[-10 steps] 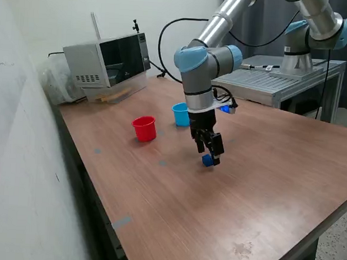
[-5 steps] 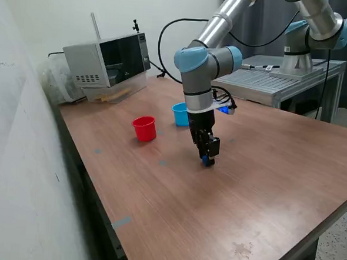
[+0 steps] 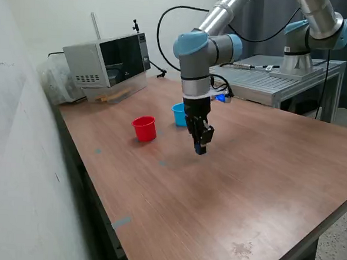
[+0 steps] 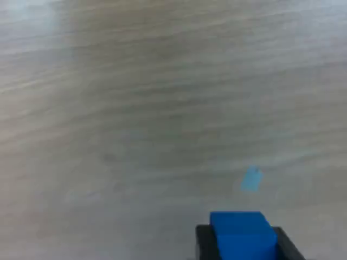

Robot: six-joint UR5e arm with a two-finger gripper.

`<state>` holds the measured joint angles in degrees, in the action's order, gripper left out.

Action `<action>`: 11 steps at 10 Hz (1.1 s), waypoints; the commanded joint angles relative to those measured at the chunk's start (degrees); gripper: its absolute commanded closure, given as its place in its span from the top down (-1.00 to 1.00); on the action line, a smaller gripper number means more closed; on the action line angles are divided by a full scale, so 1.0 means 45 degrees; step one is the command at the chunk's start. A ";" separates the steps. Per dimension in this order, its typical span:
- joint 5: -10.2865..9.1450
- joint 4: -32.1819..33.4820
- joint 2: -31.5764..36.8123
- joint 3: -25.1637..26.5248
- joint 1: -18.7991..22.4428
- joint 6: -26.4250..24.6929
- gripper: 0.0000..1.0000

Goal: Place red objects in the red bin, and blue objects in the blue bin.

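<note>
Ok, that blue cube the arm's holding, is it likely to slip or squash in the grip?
Probably neither. The blue cube keeps its square edges between the fingers of the hand, so it looks rigid. Its flat sides should grip well. It seems light, held clear of the table.

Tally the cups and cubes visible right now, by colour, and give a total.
Red cups: 1, the red cup on the table.
Light blue cups: 1, the light blue cup, partly behind the arm.
Blue cubes: 1, the blue cube, held in the gripper above the table.
Red cubes: 0 in view.
Total: 3.
</note>
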<state>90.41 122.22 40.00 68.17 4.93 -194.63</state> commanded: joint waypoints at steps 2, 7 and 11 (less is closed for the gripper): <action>0.1621 -0.0128 0.2179 0.1175 -0.0236 -0.0030 -1.00; 0.2487 -0.1358 0.4352 0.3129 -0.2341 -0.0480 -1.00; 0.3015 -0.1593 0.4471 0.3990 -0.3731 -0.0480 -1.00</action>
<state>103.62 115.24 60.02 84.79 -9.82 -196.78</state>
